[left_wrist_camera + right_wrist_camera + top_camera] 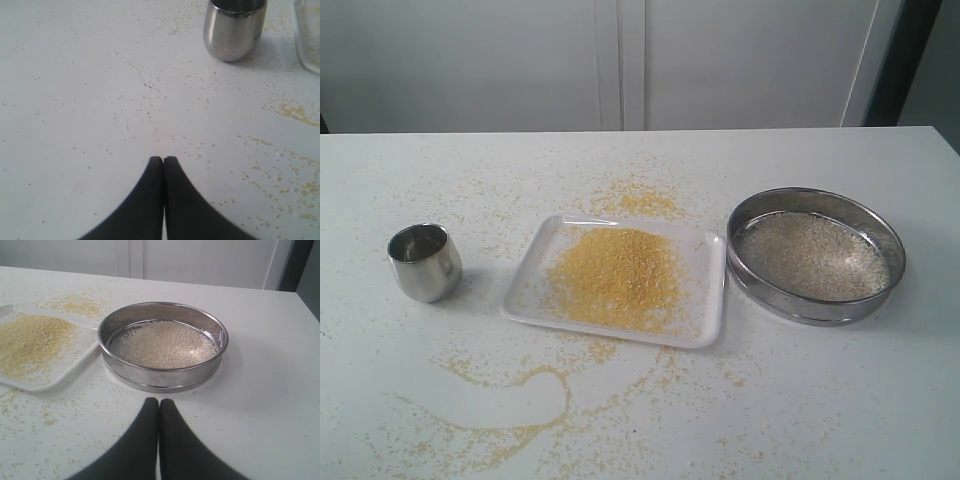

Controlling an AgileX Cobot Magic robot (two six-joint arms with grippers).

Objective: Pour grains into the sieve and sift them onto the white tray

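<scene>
Both the left tool and right tool sat pressed together, empty; the right could knock the shiny round steel sieve just ahead, spilling whitish grains onto the flat white tray.

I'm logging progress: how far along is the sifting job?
Looks done: fine yellow meal lies heaped on the white tray, coarse pale grains sit in the sieve beside it. The cup stands upright. In hand: nothing; left gripper and right gripper are shut, empty. Left: perhaps only clearing spilled meal off the table.
</scene>
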